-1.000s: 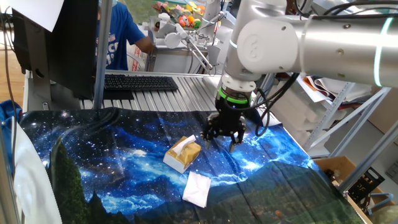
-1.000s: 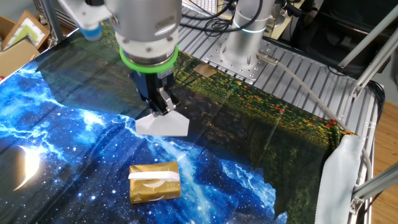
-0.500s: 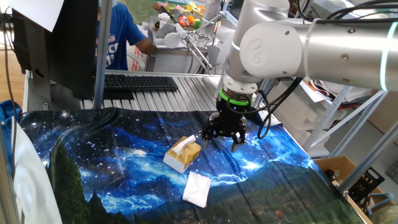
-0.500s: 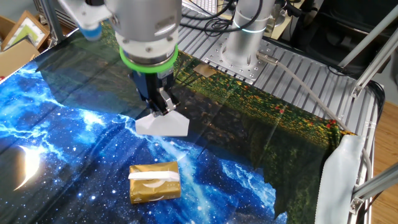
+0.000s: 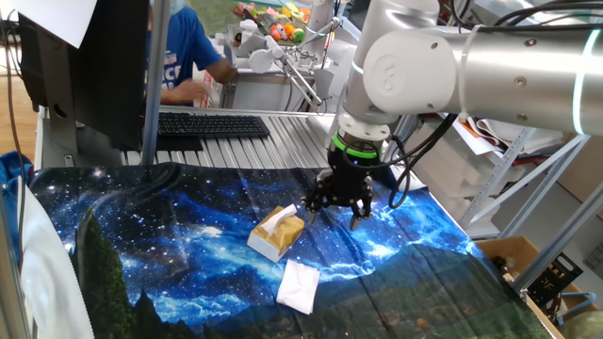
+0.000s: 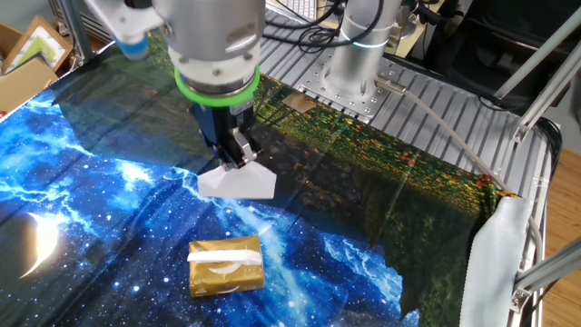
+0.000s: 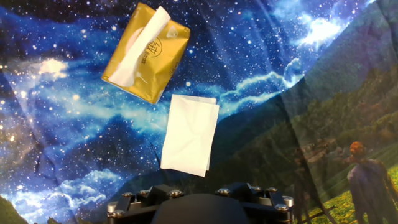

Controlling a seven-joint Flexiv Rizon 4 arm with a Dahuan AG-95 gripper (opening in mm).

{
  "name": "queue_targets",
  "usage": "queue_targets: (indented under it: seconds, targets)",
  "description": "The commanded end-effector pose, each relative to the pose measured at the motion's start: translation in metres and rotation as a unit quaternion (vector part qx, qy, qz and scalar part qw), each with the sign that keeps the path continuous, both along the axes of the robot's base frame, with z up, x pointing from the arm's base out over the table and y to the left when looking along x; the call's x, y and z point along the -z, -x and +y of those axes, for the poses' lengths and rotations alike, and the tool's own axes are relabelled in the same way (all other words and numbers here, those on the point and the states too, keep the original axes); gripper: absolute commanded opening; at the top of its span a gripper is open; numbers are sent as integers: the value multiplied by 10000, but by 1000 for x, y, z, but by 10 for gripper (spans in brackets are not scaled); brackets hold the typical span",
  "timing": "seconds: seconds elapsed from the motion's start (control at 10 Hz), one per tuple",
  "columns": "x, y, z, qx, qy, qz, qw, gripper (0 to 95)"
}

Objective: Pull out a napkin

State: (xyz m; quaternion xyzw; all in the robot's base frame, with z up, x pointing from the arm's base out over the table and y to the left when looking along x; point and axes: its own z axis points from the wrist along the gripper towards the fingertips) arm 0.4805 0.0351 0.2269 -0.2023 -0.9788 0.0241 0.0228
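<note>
Galaxy-print cloth (image 5: 170, 235) covers table, blue starry stuff fading into dark forest/meadow print at edges. Yellow-brown tissue box (image 5: 276, 234) sits on it, white sheet poking up from slot. Black keyboard (image 5: 212, 124) behind on ribbed metal surface (image 5: 283, 141). Person in blue shirt (image 5: 174, 56) back there. Cardboard box (image 5: 513, 256) on floor, right side.

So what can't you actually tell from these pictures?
- How many sheets remain in the tissue box: only one white strip shows at its slot.
</note>
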Motion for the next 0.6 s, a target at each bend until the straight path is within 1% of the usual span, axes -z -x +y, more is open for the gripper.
queue_targets:
  seconds: [0.1, 0.3, 0.6]
  targets:
    - [0, 0, 0, 38, 10, 19, 10000, 760]
    - [0, 0, 0, 140, 25, 27, 9999, 760]
    - [0, 0, 0, 159, 18, 41, 9999, 760]
